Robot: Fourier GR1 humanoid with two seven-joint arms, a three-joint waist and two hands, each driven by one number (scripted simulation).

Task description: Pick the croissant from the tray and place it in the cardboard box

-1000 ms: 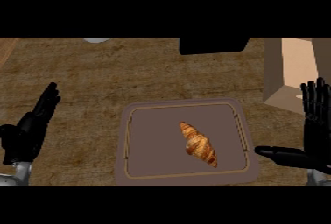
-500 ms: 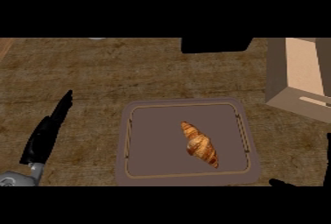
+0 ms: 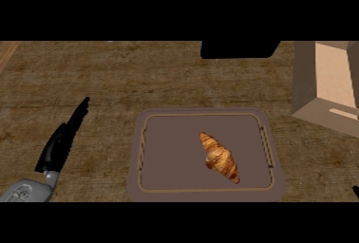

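The brown surface (image 3: 105, 80) fills the frame. The tray (image 3: 207, 195) sits at lower centre, the cardboard box (image 3: 329, 90) at upper right. The left hand (image 3: 61, 142) shows at lower left, fingers straight, pressed together. The croissant (image 3: 219, 157) lies in the tray.

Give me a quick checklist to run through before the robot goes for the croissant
1. Croissant lying on the tray, nothing covering it: ok.
2. Cardboard box open side reachable at the view's right: ok.
3. Left hand free, fingers straight, above the counter left of the tray: ok.
4. Right hand ready: cannot tell, only a dark sliver shows at the lower right edge.
5. Path from tray to box unobstructed on the counter: ok.
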